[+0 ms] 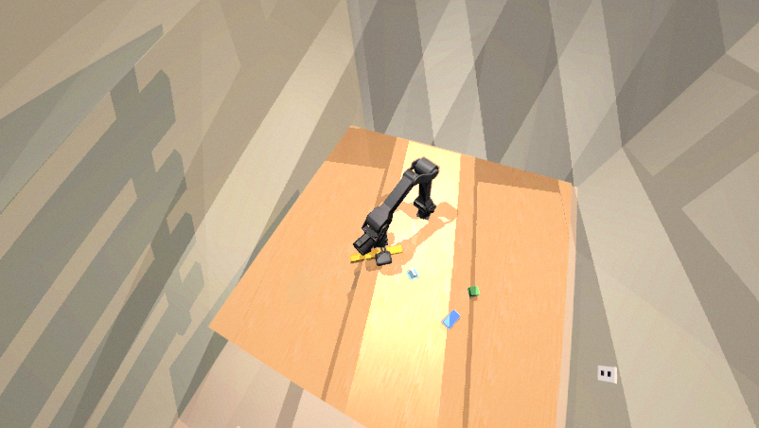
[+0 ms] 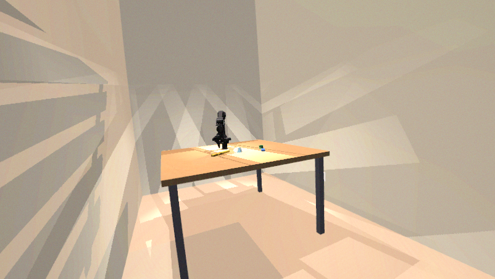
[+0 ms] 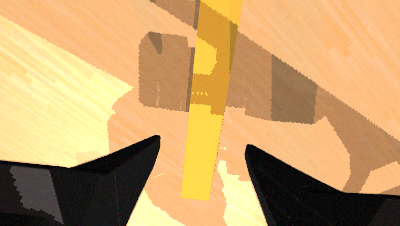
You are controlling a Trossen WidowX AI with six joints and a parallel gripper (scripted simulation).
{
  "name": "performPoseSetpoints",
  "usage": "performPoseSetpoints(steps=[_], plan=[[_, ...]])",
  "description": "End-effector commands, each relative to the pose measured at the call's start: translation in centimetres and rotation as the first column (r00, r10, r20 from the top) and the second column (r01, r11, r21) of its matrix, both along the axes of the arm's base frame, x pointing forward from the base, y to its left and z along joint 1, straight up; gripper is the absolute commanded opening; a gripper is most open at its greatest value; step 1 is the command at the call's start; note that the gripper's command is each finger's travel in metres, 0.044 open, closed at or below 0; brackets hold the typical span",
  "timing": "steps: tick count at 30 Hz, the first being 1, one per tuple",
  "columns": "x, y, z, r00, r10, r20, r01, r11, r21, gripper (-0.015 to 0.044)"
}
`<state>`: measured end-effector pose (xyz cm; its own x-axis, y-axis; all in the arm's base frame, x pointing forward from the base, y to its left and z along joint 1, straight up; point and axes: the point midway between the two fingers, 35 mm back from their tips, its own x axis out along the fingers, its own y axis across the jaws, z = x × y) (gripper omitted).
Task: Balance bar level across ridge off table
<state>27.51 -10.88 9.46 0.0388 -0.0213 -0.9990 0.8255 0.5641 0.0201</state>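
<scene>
My hand (image 1: 373,254) (image 2: 221,145) (image 3: 203,145) is apart, holding nothing. The yellow bar (image 1: 394,249) (image 2: 220,153) (image 3: 202,155) lies down; lifting, balancing and letting go are left.

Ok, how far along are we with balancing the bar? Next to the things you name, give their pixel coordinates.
Nothing looks placed yet: the yellow bar (image 1: 395,249) (image 2: 220,153) (image 3: 201,160) lies on the table, off the light-blue ridge (image 1: 413,274) (image 2: 237,150). Underway: the open gripper (image 1: 383,254) (image 3: 203,145) hovers over the bar. Left: grasp, lift, balance it level, release.
</scene>
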Motion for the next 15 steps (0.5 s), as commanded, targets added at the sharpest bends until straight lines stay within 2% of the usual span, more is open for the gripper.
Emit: performPoseSetpoints(steps=[1,15], plan=[[-0.3,0.2,-2.0,1.0,-0.007,-0.012,0.007,1.0,0.011,0.0315],[-0.2,0.2,-3.4,1.0,-0.007,-0.012,0.007,1.0,0.011,0.0315]])
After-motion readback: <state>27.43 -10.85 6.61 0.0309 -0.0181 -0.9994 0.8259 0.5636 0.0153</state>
